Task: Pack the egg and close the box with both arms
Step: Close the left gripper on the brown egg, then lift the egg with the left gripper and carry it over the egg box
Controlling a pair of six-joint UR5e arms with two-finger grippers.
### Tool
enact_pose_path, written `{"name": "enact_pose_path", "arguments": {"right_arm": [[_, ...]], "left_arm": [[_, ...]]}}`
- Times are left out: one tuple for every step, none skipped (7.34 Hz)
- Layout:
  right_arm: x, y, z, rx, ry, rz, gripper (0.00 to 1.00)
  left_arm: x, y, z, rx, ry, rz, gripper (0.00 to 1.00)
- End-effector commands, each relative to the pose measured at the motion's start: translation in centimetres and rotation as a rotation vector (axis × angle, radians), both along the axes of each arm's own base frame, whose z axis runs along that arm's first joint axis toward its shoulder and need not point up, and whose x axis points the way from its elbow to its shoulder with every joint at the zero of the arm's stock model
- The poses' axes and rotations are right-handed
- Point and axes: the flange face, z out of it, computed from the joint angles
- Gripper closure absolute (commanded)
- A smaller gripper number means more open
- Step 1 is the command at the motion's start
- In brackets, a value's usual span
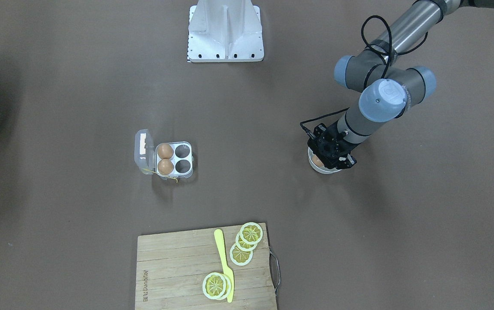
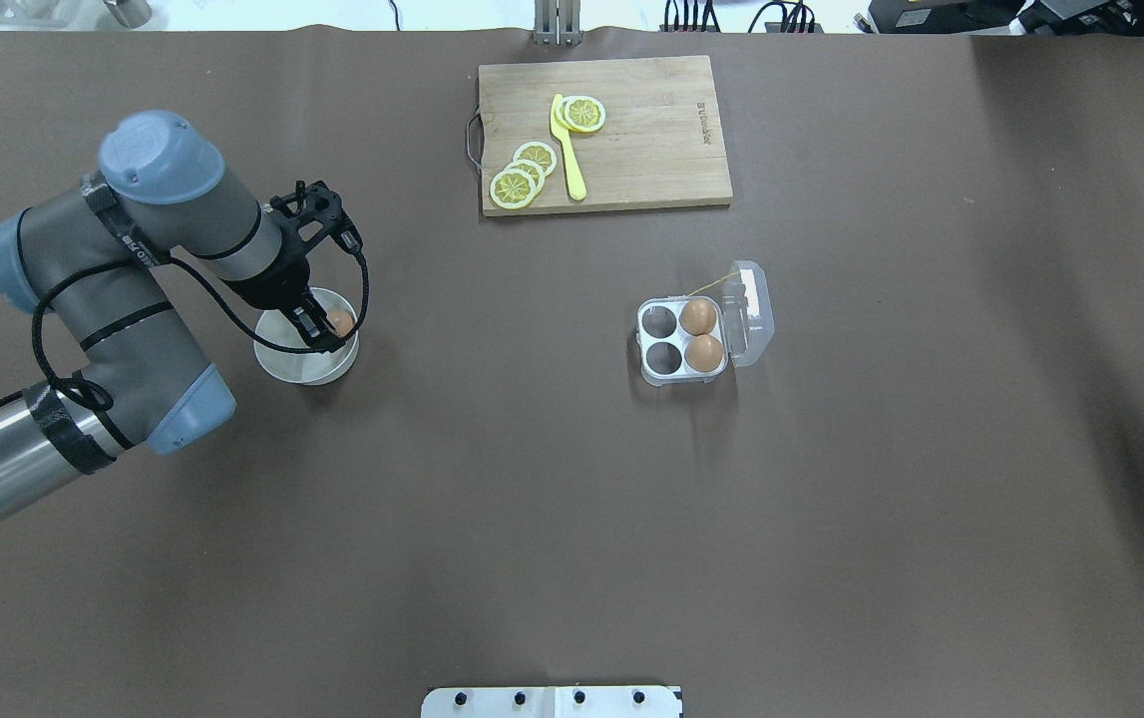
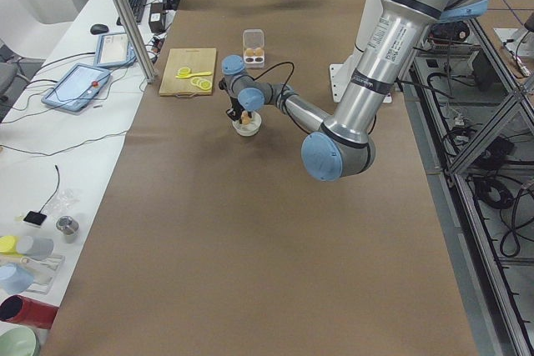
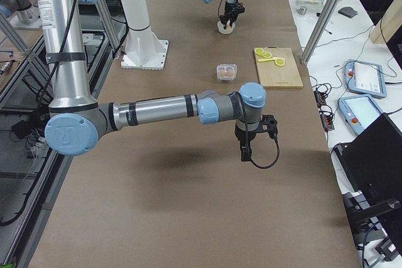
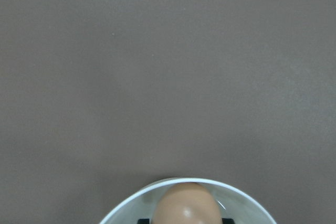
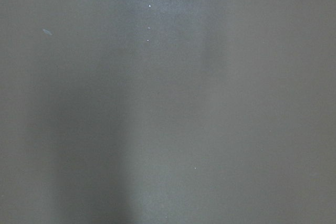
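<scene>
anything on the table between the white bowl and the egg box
Nothing: in the overhead view the stretch of brown table from the bowl to the box is bare.

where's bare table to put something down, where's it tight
Bare: the stretch between white bowl and egg carton, and between those and the base plate. Crowded: bowl, holding left hand and egg; handle end of the cutting board.
</scene>
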Motion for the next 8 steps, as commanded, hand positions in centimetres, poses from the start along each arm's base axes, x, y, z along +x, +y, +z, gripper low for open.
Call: {"name": "enact_pose_path", "arguments": {"right_arm": [[0.0, 0.0, 0.0, -0.001, -0.002, 0.001, 0.00], [0.0, 0.0, 0.0, -0.001, -0.002, 0.001, 0.00], [-0.1, 0.0, 0.0, -0.001, -0.002, -0.001, 0.00], [-0.1, 0.0, 0.0, -0.001, -0.002, -0.001, 0.00], [-0.1, 0.0, 0.0, -0.001, -0.002, -0.001, 0.00], [-0.1, 0.0, 0.0, -0.001, -0.002, -0.001, 0.00], [-0.1, 0.0, -0.2, 0.001, -0.002, 0.000, 0.00], [-0.1, 0.0, -0.1, 0.001, -0.002, -0.001, 0.00]], "left_arm": [[-1.4, -0.3, -1.2, 0.012, 0.021, -0.013, 0.55], [-1.7, -0.5, -1.5, 0.013, 0.026, -0.017, 0.55], [-2.1, -0.8, -2.1, 0.020, 0.032, -0.024, 0.55], [-2.5, -0.8, -2.6, 0.026, 0.037, -0.029, 0.54], [-2.8, -1.0, -2.8, 0.028, 0.041, -0.034, 0.55], [-3.0, -1.5, -4.0, 0.039, 0.053, -0.041, 0.54], [-3.2, -2.1, -5.3, 0.050, 0.066, -0.050, 0.55], [-3.1, -2.5, -7.0, 0.056, 0.081, -0.060, 0.55]]}}
